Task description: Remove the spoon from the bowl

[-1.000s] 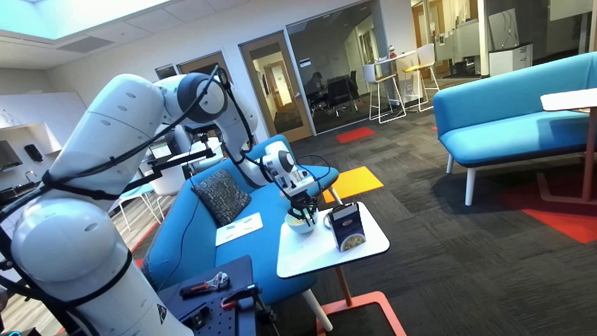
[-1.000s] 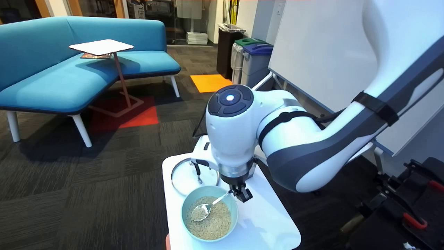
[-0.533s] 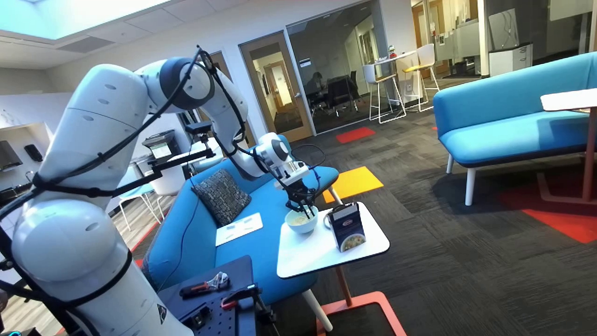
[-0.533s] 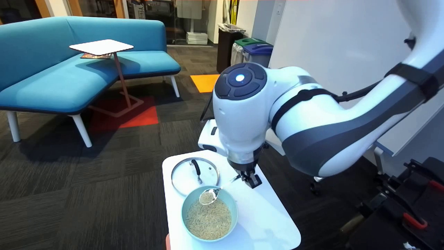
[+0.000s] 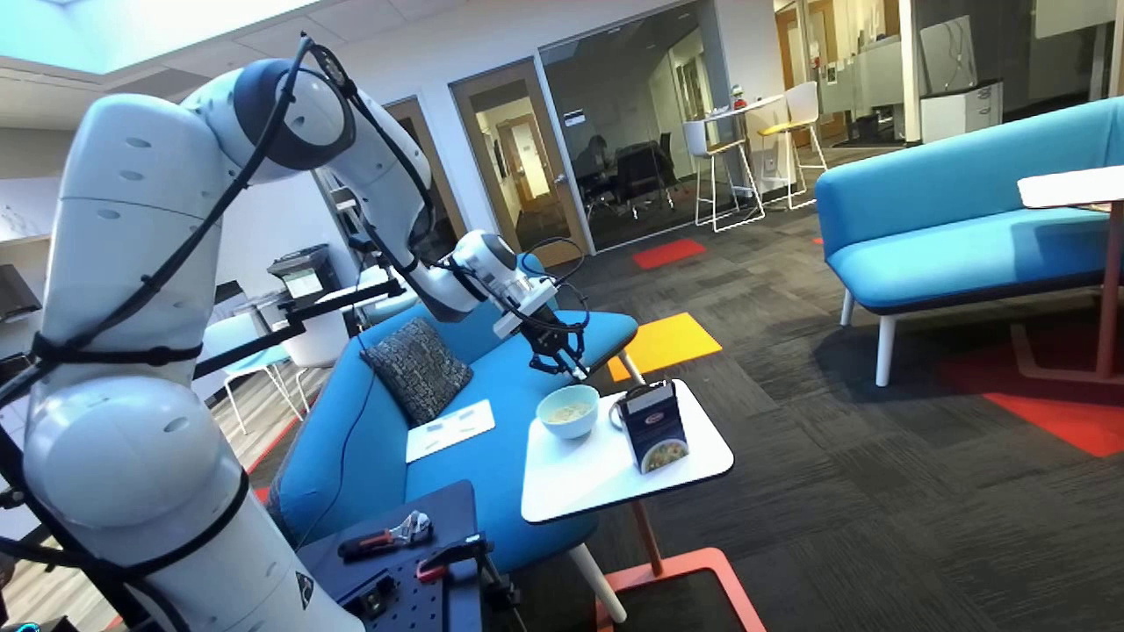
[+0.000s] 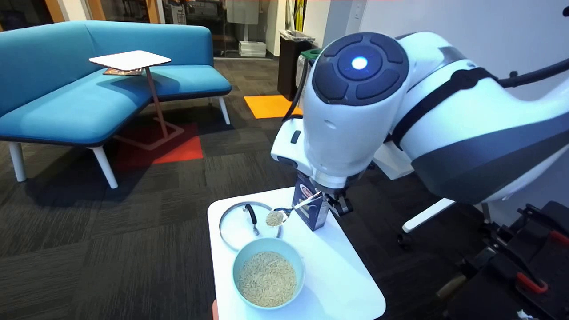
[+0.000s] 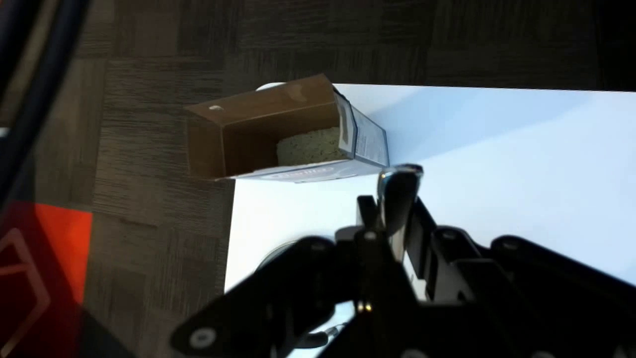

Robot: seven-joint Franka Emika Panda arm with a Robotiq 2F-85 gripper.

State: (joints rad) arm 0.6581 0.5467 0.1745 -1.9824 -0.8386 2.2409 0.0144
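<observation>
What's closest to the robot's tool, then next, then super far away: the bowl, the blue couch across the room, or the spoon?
In an exterior view:
1. Spoon: held in the tool.
2. Bowl: lower, on the white table.
3. Blue couch: far off, at the picture's upper left.

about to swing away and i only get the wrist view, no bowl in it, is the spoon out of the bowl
Observer: Yes. In an exterior view the spoon is out of the bowl, with a gap showing between them.
Operator: ok and is it carrying anything
Observer: It is: a heap of rice-like grains sits in its scoop end.
Operator: got it, so what's left behind in the bowl
Observer: An exterior view shows more grains there, covering its bottom.
</observation>
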